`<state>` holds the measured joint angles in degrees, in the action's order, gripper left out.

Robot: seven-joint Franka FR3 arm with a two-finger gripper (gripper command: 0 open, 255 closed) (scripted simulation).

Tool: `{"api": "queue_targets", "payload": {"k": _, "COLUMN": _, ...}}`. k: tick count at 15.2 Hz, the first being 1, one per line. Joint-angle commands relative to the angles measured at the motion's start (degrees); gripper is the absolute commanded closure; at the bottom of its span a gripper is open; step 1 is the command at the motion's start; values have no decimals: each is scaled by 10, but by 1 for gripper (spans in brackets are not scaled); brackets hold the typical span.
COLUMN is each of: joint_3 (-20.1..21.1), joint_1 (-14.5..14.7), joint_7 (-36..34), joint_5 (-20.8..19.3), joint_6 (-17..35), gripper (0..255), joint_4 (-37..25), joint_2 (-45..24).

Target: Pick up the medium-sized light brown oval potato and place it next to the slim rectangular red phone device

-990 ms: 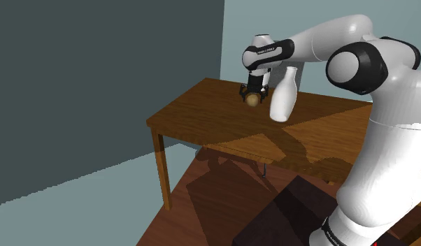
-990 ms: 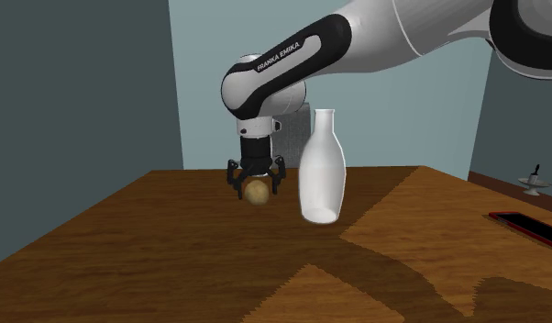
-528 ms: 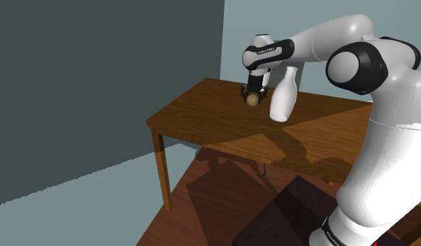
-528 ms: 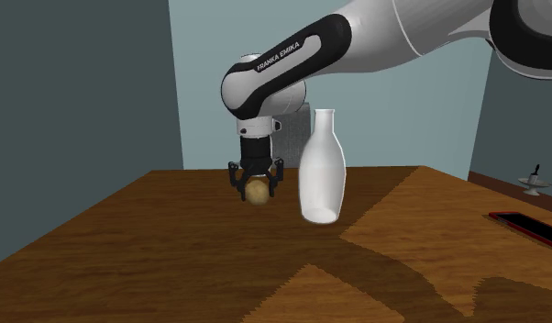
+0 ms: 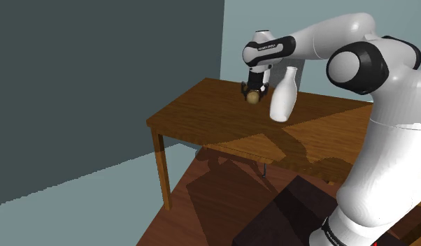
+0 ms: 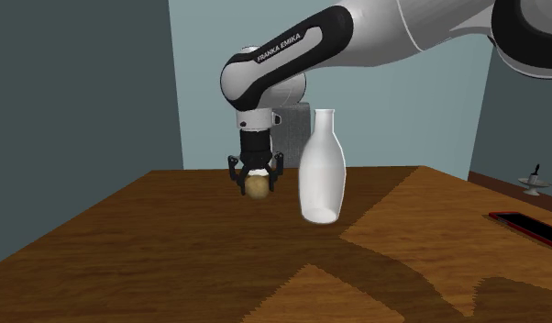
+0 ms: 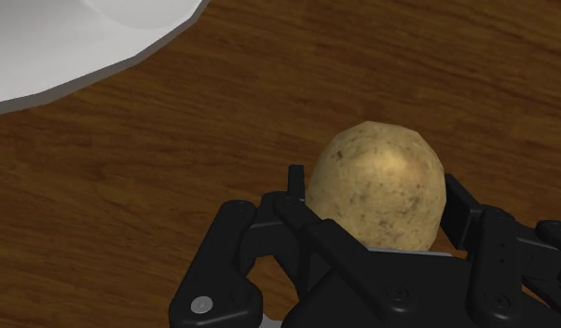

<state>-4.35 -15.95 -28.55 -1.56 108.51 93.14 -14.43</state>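
So the brown wooden table [image 5: 202, 115] was under everything, with the tall white bottle [image 6: 321, 170] standing upright on it. The slim red phone [image 6: 529, 227] lay flat way over at the second exterior view's right edge, well apart from the rest. My pincer [image 5: 253, 96] pointed straight down near the bottle, fingers closed snug on the speckled tan potato [image 7: 376, 182] — clasped on both sides, low over the wood. I couldn't tell if it touched.
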Motion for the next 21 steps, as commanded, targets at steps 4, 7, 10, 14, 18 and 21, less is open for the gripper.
{"api": "queue_targets", "payload": {"k": 4, "joint_3": 0, "joint_1": 0, "joint_7": 1, "joint_5": 0, "joint_6": -36, "gripper": 255, "joint_4": -32, "joint_2": 4}}
{"api": "queue_targets", "payload": {"k": 7, "joint_3": 0, "joint_1": 0, "joint_7": 2, "joint_5": 0, "joint_6": -59, "gripper": 255, "joint_4": -55, "joint_2": 5}}
{"api": "queue_targets", "payload": {"k": 10, "joint_3": 0, "joint_1": 0, "joint_7": 3, "joint_5": 0, "joint_6": -83, "gripper": 255, "joint_4": -79, "joint_2": 4}}
{"api": "queue_targets", "payload": {"k": 14, "joint_3": 0, "joint_1": -1, "joint_7": 4, "joint_5": 1, "joint_6": -115, "gripper": 255, "joint_4": -115, "joint_2": 0}}
{"api": "queue_targets", "payload": {"k": 18, "joint_3": -1, "joint_1": -1, "joint_7": 5, "joint_5": 1, "joint_6": -149, "gripper": 255, "joint_4": -155, "joint_2": -6}}
{"api": "queue_targets", "payload": {"k": 21, "joint_3": -1, "joint_1": -2, "joint_7": 7, "joint_5": 2, "joint_6": -174, "gripper": 255, "joint_4": -187, "joint_2": -13}}
